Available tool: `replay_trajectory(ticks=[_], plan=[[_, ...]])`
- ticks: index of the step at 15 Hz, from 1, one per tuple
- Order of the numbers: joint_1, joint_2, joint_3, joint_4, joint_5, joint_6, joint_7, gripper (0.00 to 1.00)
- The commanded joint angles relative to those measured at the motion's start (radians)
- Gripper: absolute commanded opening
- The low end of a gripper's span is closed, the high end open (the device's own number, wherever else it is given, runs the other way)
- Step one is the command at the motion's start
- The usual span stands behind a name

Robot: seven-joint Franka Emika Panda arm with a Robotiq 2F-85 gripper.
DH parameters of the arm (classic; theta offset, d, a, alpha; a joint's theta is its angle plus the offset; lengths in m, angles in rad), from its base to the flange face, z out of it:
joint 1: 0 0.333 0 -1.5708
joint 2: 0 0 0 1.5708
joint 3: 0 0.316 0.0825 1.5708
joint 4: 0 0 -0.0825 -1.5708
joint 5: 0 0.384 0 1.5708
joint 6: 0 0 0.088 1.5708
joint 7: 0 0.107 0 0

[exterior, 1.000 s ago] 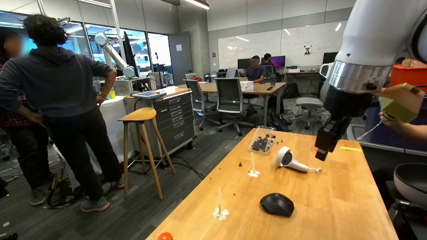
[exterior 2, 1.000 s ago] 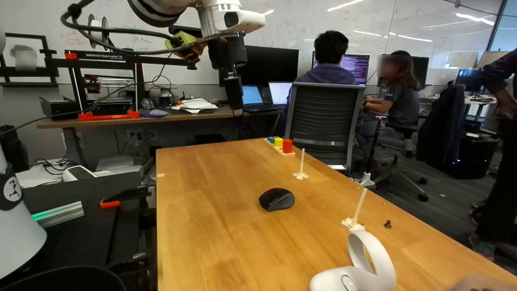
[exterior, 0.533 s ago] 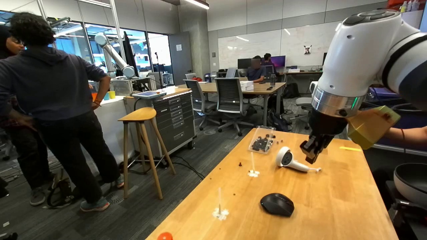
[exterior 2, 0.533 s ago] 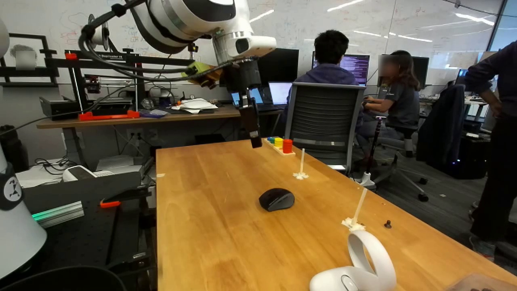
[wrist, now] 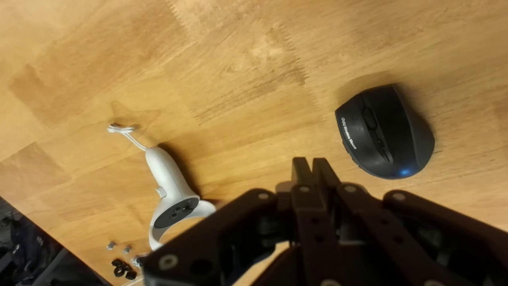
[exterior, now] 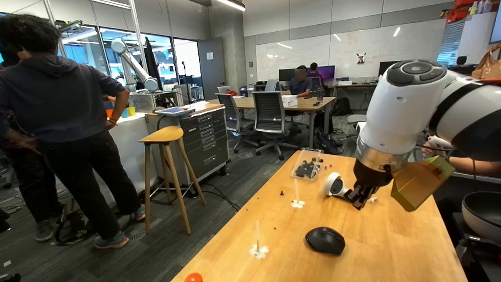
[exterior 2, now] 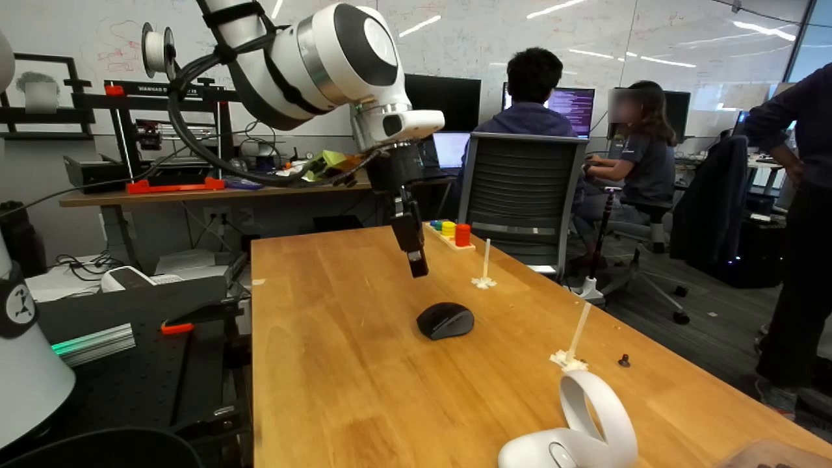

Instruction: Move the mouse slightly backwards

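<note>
I'd call this the approach step. The mouse (wrist: 387, 133) sits flat on the desk (wrist: 238, 71) with nothing else touching it, and the tool (wrist: 312, 161) hangs above the desk, near the mouse but apart from it in both exterior views. As for the tool, it's really narrow: the two fingers (wrist: 302, 174) are almost together, just a sliver between them, nothing held. So my guess is it's set up for a nudge, not a pick-up.

Next move imo: bring it down beside the mouse, low enough to catch the side instead of pressing on the rounded top, then a short gentle shove and done. "Slightly" is the word to respect here, since a light little thing like that probably slides easily. Which way "backwards" points, I honestly can't tell from these views. I'd also mind the white controller (wrist: 170, 178), which sits across the tool from the mouse in the wrist view, so no wide swings.
</note>
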Motion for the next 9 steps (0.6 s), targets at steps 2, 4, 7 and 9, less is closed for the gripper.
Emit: replay_trajectory(ticks=[2,4,7,9], plan=[[0.014,0.131,-0.013,0.077,-0.099,0.001,0.142,0.09],[0.017,0.177,-0.015,0.099,-0.122,0.005,0.175,0.10],[0.024,0.244,-0.018,0.137,-0.153,0.003,0.222,0.09],[0.028,0.287,-0.020,0.166,-0.169,0.003,0.245,0.09]])
